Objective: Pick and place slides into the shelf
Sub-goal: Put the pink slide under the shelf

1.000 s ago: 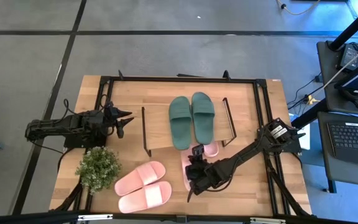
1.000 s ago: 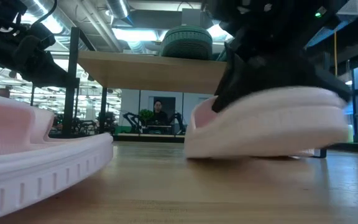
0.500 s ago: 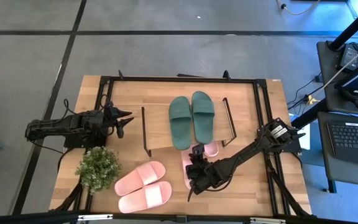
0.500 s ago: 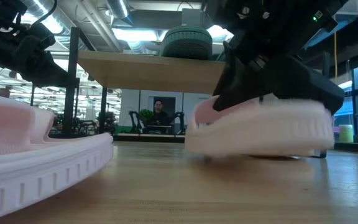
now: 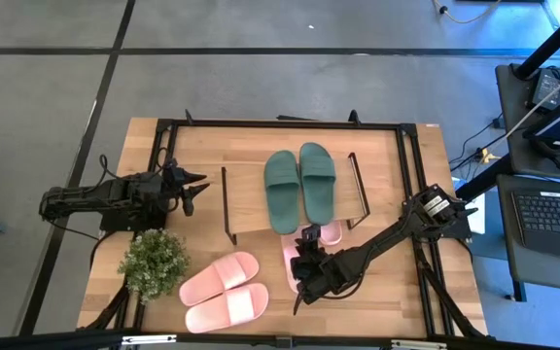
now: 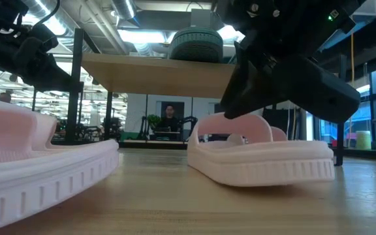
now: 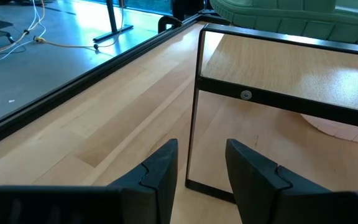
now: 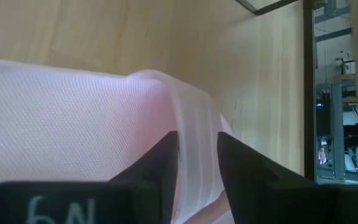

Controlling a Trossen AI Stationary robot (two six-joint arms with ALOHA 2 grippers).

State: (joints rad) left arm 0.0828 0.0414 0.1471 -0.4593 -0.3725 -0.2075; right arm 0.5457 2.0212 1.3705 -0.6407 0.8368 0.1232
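Note:
My right gripper (image 5: pixel 302 270) is down over a light pink slide (image 6: pixel 260 160) near the table's front, just before the shelf (image 5: pixel 251 212); it is opening to let the slide go. Two dark green slides (image 5: pixel 299 185) lie side by side on the shelf's plank top (image 6: pixel 162 68). Another pink slide (image 5: pixel 332 233) pokes out from under the shelf. A pink pair (image 5: pixel 224 292) lies on its soles at the near left. My left gripper (image 5: pixel 194 190) waits open at the table's left, facing the shelf's black wire leg (image 7: pixel 194 118). My right gripper is letting go of the pink slide's wide strap (image 8: pixel 197 134), a ridge of which stands loose between the two fingers (image 8: pixel 163 165). The fingers come slanting down from above and from the table's right. The slide's sole (image 6: pixel 266 173) lies flat on the table.
A small green potted plant (image 5: pixel 154 261) stands at the near left, beside the pink pair. A black frame (image 5: pixel 290 124) runs around the table top. The pink pair's nearest slide (image 6: pixel 44 163) fills the low view's left.
The pink slide under my right gripper was tipped up and blurred above the table a second ago; it has come down and now lies level on its sole. My right gripper shifted only slightly.

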